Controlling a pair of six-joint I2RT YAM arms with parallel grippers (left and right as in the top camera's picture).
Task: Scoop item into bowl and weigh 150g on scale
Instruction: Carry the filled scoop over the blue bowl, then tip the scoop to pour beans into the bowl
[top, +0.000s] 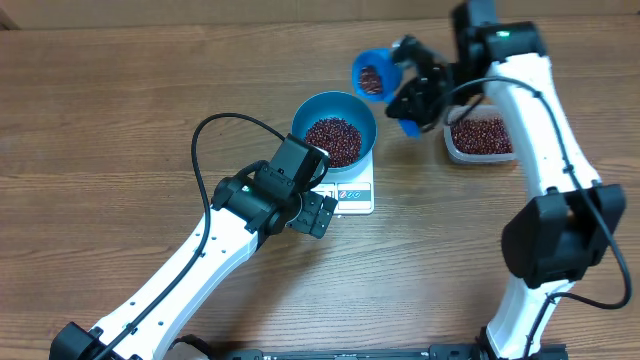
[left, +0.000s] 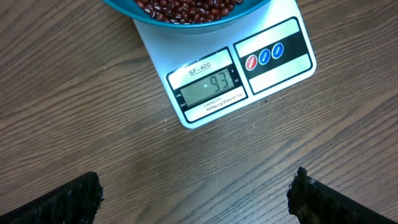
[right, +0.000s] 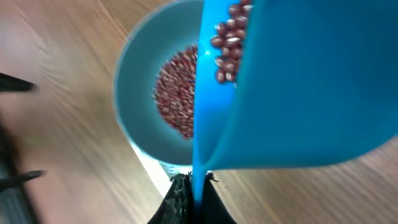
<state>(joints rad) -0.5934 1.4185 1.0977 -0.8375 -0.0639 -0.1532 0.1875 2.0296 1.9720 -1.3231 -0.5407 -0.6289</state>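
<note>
Brown wood-grain tabletop (top: 100, 100), seen from above and from both wrist cameras. Near the middle, a round teal bowl (top: 318, 104) sits on a small flat white square kitchen scale (top: 356, 194), whose grey display (left: 208, 86) shows 93. A heap of small dark red-brown beans (top: 333, 138) lies in the bowl, and more fill a clear plastic tub (top: 462, 156) off to the right.

The right gripper (top: 408, 98) is clamped tight on the handle of a small blue plastic scoop (top: 372, 76). It holds the scoop in the air just beside the bowl's far rim, with beans near the scoop's lip. The left gripper (top: 318, 213) hangs spread wide and empty, just in front of the scale.

Likely risks from here:
- Tipping the scoop while it is beside the rim would scatter beans across the table.
- Pouring too fast could overshoot the target weight.
- The left fingers brushing the scale would falsify its reading.
</note>
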